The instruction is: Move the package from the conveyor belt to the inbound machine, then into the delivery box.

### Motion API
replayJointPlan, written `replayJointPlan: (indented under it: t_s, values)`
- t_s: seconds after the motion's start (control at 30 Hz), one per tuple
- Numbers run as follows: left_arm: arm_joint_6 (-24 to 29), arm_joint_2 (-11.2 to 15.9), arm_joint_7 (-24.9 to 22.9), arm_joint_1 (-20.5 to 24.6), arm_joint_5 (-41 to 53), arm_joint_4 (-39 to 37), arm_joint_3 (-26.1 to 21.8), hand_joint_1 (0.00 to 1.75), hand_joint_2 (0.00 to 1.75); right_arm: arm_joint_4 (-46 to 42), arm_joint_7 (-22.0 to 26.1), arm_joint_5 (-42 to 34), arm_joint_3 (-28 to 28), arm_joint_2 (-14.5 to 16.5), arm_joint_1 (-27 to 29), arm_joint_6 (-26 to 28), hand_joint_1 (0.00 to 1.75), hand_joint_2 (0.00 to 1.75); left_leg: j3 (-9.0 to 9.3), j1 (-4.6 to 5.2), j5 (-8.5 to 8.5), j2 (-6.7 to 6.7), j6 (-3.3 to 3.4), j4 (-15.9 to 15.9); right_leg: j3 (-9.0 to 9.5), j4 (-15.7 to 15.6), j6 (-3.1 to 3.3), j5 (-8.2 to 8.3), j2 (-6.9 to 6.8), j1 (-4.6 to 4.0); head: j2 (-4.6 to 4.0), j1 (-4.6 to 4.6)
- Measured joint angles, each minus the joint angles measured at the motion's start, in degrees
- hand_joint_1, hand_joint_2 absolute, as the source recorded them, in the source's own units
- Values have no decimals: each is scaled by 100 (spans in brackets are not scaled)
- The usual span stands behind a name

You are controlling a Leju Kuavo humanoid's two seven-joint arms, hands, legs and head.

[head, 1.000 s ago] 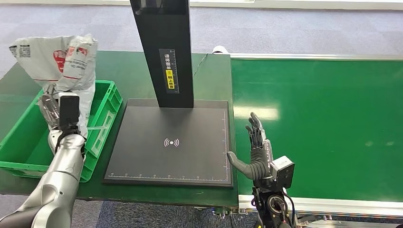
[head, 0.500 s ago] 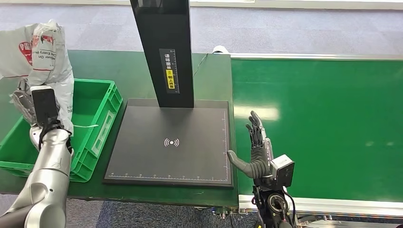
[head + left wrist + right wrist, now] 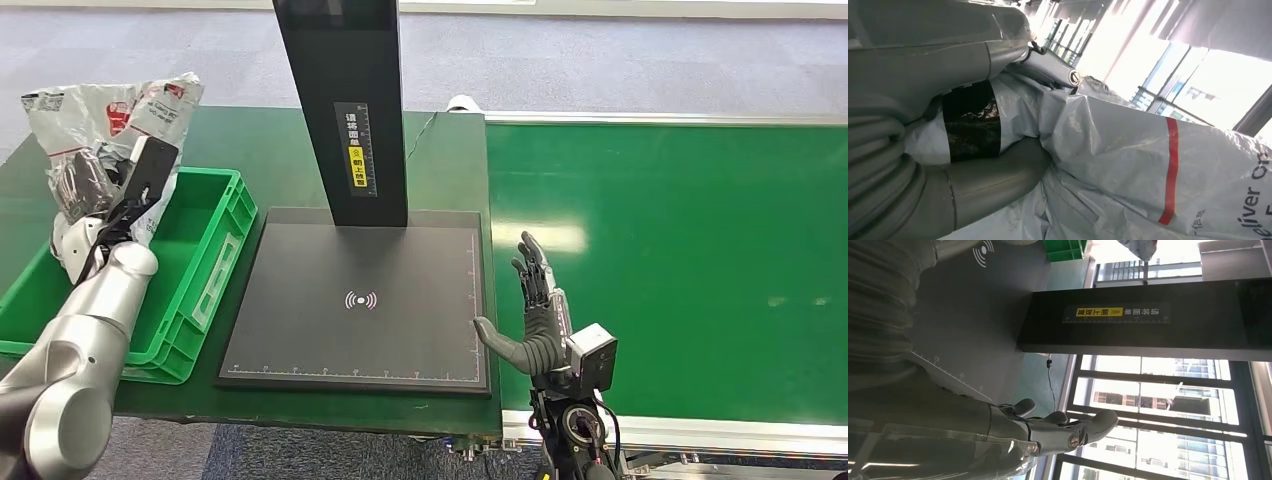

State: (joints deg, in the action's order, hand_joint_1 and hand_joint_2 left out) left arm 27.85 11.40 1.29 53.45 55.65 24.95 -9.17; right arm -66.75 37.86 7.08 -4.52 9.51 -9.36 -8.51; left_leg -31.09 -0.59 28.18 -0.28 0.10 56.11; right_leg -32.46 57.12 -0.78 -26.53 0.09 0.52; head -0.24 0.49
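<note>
The package [image 3: 110, 120] is a crumpled grey plastic mailer with red print. My left hand [image 3: 85, 190] grips it and holds it up above the far left part of the green delivery box [image 3: 215, 260]. In the left wrist view the mailer [image 3: 1148, 165] sits pressed between my thumb and fingers [image 3: 1048, 62]. My right hand [image 3: 535, 325] stands open and upright, fingers apart, at the right edge of the black inbound machine plate [image 3: 360, 300], beside the green conveyor belt [image 3: 680, 260]. The right wrist view has that hand's fingers [image 3: 1063, 430] spread with nothing in them.
The machine's black column [image 3: 345, 100] rises from the back of the plate, with a yellow label on it. The box sits on a dark green table [image 3: 270, 150]. Grey carpet lies beyond the table and belt.
My left hand swung the package out to the left, then back right and tilted over the box's far end. My right hand has barely moved.
</note>
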Motion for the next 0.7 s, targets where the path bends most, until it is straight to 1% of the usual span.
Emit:
replayJointPlan:
  t_s: [0.2,0.47,0.57,0.7]
  values:
    - [-668,39,-550,42,465,-293,295,175,175,-1,-2,3,0,-1,4,-18,0,175,-6,0,0,0,0,0,-7,0,0,0,0,-1,0,-1]
    - [-1249,38,-797,41,780,-483,481,173,175,-1,-39,25,0,0,2,-23,0,175,-8,0,0,-1,0,0,-7,1,0,0,0,0,0,0]
    - [-1657,33,-881,42,904,-534,532,167,175,-1,-56,32,0,0,-2,-23,0,175,-8,0,0,-1,0,0,-7,0,0,0,0,0,0,0]
    - [-2404,27,-902,52,1066,-600,577,164,175,1,-75,41,0,0,-45,-32,0,175,-8,0,0,-1,0,0,-8,1,0,0,0,-1,0,-1]
